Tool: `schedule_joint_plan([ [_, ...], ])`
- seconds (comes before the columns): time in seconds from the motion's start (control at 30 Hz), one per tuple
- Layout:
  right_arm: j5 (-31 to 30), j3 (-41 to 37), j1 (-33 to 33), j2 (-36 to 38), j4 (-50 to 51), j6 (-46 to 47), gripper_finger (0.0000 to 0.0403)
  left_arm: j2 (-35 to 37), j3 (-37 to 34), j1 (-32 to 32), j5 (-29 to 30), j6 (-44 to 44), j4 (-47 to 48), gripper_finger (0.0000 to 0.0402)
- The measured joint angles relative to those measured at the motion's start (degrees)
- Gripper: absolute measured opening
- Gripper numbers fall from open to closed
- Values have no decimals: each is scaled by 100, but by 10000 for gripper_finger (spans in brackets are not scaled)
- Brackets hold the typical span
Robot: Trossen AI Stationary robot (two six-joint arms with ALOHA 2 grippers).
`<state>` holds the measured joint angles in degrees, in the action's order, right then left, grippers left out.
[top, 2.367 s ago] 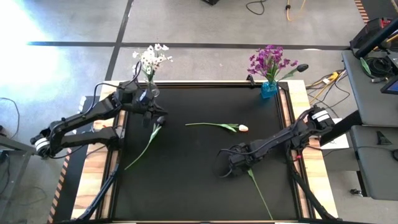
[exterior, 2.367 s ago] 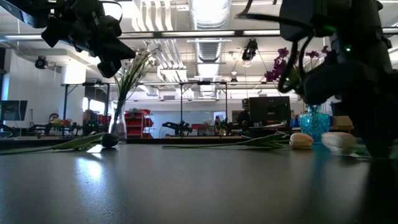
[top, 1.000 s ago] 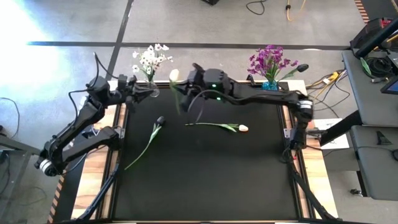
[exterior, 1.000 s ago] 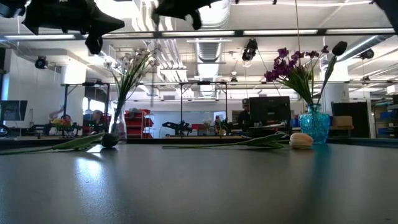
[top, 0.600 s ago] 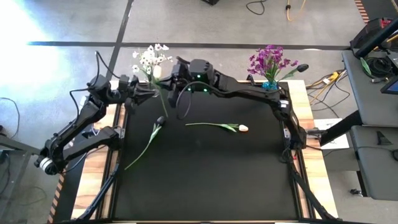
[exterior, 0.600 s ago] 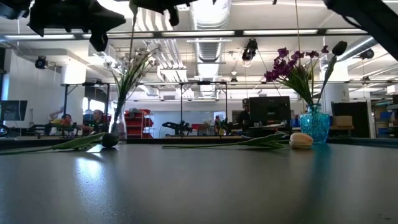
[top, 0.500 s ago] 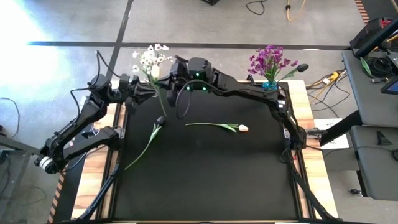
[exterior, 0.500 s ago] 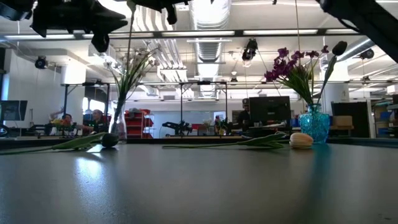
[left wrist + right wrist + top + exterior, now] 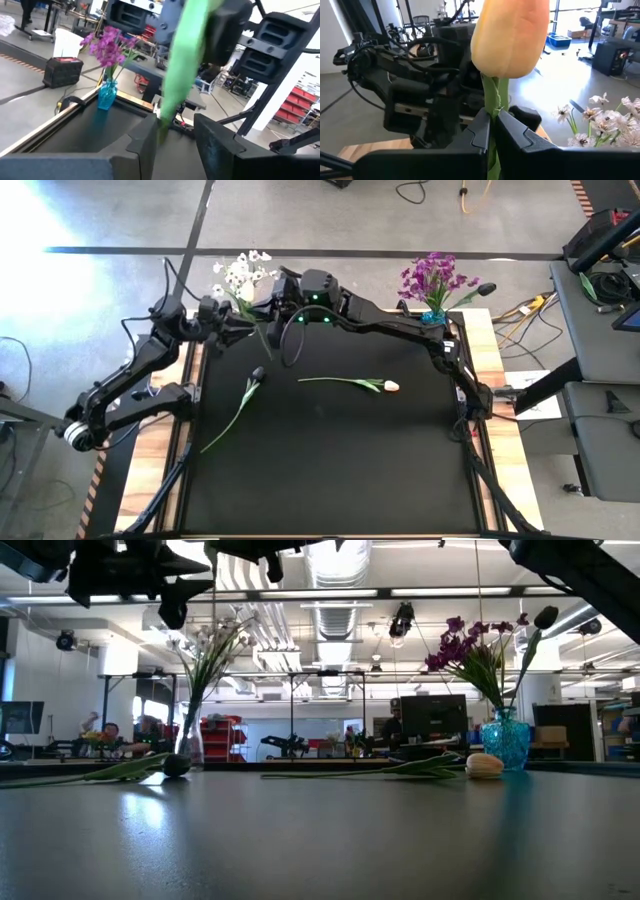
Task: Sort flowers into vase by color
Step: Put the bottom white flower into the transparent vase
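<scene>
— What lies in front of the clear vase [image 9: 190,745]?
— A dark tulip [image 9: 240,402] and a cream tulip [image 9: 352,383], both flat on the worktop [image 9: 320,470].
— And by the vase itself?
— The right tool [image 9: 492,122] is clamped on the stem of a peach tulip [image 9: 510,35], held upright just beside it. The left tool [image 9: 172,137] stands open around that stem.

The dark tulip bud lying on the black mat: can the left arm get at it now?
Probably yes. The dark tulip bud lies uncovered below the left gripper, whose fingers stand open around the peach tulip's stem; nothing blocks the way down.
</scene>
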<state>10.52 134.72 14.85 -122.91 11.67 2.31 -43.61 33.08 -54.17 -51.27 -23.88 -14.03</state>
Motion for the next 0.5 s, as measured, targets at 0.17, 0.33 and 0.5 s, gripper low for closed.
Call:
schedule_joint_plan([
  [0.17, 2, 0, 5, 0, -25, 16, 13, -119, 0, -4, 49, 48, -165, 116],
  [0.33, 2, 0, 7, 3, -39, 24, 13, -211, 0, -4, 40, -50, -701, 115],
  [0.5, 0, 0, 7, 7, -34, 25, 13, -354, 0, -4, 14, -277, -916, 83],
])
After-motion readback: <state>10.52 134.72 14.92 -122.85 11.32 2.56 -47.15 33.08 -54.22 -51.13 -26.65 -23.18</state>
